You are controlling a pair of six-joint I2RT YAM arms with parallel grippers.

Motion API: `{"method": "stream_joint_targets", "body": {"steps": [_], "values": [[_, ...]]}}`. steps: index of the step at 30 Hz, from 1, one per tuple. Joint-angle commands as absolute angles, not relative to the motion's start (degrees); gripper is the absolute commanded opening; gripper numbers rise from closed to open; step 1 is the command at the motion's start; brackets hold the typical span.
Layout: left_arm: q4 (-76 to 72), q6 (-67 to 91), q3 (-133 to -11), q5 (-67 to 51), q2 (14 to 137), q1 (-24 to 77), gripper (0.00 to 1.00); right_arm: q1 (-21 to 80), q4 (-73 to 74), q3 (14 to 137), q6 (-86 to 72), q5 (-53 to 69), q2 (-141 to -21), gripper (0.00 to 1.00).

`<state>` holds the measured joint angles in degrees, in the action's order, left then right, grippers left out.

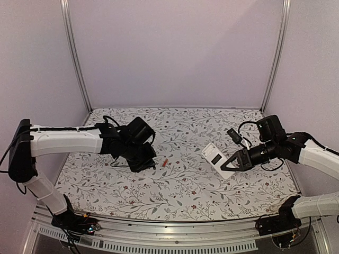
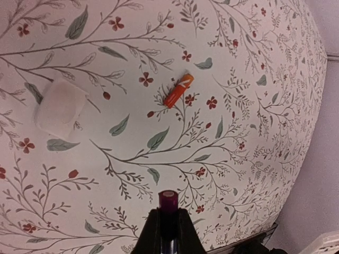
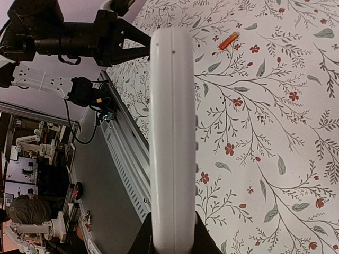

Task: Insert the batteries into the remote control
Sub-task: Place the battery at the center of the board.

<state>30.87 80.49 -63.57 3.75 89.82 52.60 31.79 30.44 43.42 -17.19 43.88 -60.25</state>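
Zero batts seated, by the look. L gripper [image 2: 168,219] clenched on dark battery [image 2: 168,201], over the cloth [image 2: 254,159]. R gripper [image 3: 172,226] grips remote [image 3: 172,132], lifted, edge-on. Orange battery [image 2: 178,90] lies on cloth, untouched. Both insertions left.

Left gripper [image 2: 168,226] clamped on dark battery [image 2: 169,201]; reddish-orange battery [image 2: 178,91] lies on floral cloth [image 2: 254,132], white flat piece [image 2: 59,108] off left.

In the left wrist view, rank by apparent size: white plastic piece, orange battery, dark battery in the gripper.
1. white plastic piece
2. dark battery, only its end showing in the left gripper, close to the camera
3. orange battery
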Motion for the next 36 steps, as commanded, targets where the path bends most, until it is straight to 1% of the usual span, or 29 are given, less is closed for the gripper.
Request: {"method": "stream_joint_targets", "body": {"steps": [1, 11, 17, 22, 29, 34, 36], "values": [[35.9, 87.6, -64.6, 7.2, 95.1, 53.9, 0.0, 31.5, 29.6, 43.7, -17.4, 44.3, -60.4, 0.0], [39.3, 88.4, -70.8, 6.4, 107.3, 54.6, 0.0, 31.5, 29.9, 43.6, -17.3, 43.7, -59.6, 0.0], [40.9, 88.6, -73.5, 4.7, 112.2, 54.9, 0.0, 31.4, 30.1, 43.6, -17.1, 43.3, -59.5, 0.0], [40.4, 89.1, -73.5, 2.6, 114.7, 54.8, 0.11, 31.5, 30.5, 43.7, -16.9, 43.2, -59.2, 0.0], [39.8, 87.4, -73.3, 1.9, 114.2, 54.8, 0.23, 31.4, 30.7, 43.6, -16.7, 43.0, -58.8, 0.0], [39.8, 82.6, -74.7, 4.2, 110.9, 54.8, 0.27, 31.4, 31.0, 43.6, -16.7, 42.7, -58.4, 0.0], [39.9, 78.5, -75.5, 7.1, 108.0, 54.8, 0.32, 31.5, 31.0, 43.8, -16.6, 42.6, -58.2, 0.0]]}}
